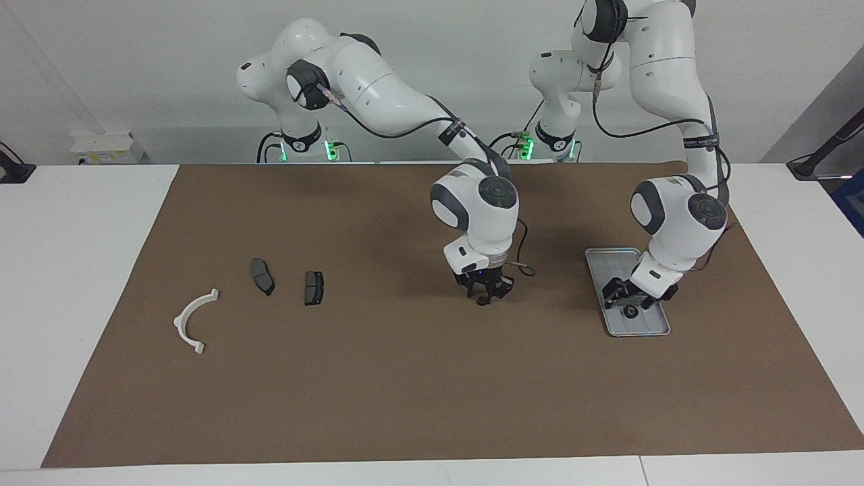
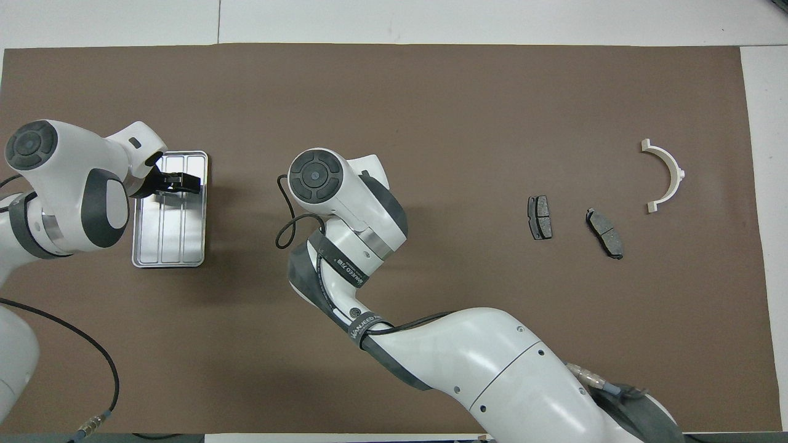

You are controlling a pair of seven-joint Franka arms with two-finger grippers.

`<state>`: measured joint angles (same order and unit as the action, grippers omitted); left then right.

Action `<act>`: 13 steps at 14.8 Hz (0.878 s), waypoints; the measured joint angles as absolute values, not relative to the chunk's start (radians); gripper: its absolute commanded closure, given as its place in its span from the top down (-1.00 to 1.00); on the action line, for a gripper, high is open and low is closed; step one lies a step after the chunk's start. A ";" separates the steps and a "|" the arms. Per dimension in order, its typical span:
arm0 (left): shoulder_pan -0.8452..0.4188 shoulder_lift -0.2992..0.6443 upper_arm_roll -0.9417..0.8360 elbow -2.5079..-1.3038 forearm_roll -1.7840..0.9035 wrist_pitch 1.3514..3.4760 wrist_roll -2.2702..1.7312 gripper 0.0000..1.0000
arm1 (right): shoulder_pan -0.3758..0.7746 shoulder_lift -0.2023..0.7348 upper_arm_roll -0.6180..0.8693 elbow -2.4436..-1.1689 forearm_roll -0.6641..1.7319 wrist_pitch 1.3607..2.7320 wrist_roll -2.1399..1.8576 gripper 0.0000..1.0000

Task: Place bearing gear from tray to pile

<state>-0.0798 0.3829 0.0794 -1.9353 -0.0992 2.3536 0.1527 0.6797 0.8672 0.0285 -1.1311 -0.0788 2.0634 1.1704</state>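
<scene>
The silver tray (image 1: 611,258) (image 2: 169,243) lies toward the left arm's end of the table. In it, at the end farther from the robots, sits the bearing gear (image 1: 631,312), a small dark ring. My left gripper (image 1: 631,304) (image 2: 178,181) is down in the tray, open, with one finger on each side of the gear. In the overhead view the gear is hidden under it. The pile lies toward the right arm's end: a white bracket (image 1: 196,320) (image 2: 665,175) and two dark brake pads (image 1: 262,275) (image 1: 314,287) (image 2: 540,216) (image 2: 604,232). My right gripper (image 1: 483,294) hangs low over the mat's middle.
A brown mat (image 1: 405,391) covers most of the white table. The right arm's wrist (image 2: 345,203) and forearm stretch over the mat's middle in the overhead view and hide its gripper there.
</scene>
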 measured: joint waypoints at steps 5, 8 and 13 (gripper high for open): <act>-0.079 0.390 0.079 -1.907 -0.099 2.318 0.152 1.00 | 0.679 0.867 0.028 -1.129 -0.079 2.064 1.171 -1.00; -0.078 0.399 0.079 -1.902 -0.099 2.318 0.152 1.00 | 0.679 0.867 0.028 -1.129 -0.079 2.064 1.171 -1.00; -0.078 0.401 0.079 -1.895 -0.099 2.319 0.152 1.00 | 0.676 0.868 0.025 -1.128 -0.079 2.064 1.171 -1.00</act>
<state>-0.0784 0.4015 0.0791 -1.8948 -0.0992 2.3186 0.1524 0.6756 0.8676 0.0251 -1.1282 -0.0789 2.0636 1.1713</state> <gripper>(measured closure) 0.000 0.767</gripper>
